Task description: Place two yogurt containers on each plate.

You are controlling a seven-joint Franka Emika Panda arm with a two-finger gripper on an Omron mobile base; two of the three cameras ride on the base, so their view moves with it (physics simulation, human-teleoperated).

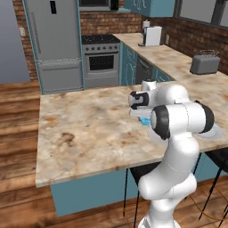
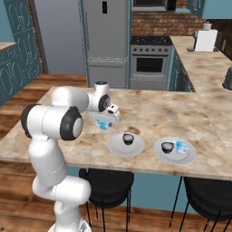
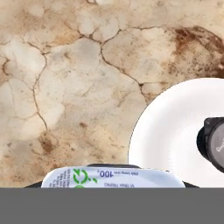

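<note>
Yogurt cup [image 2: 103, 124], light blue, gripped in tool [image 2: 104, 122] near plate [image 2: 117, 147] carrying 1 dark cup [image 2: 128, 138].

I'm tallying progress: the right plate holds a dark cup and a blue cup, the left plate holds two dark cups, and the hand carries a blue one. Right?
Not quite. In the right base view the left plate holds one dark cup, not two. The right plate does hold a dark cup and a blue cup, and the hand carries a blue one.
</note>
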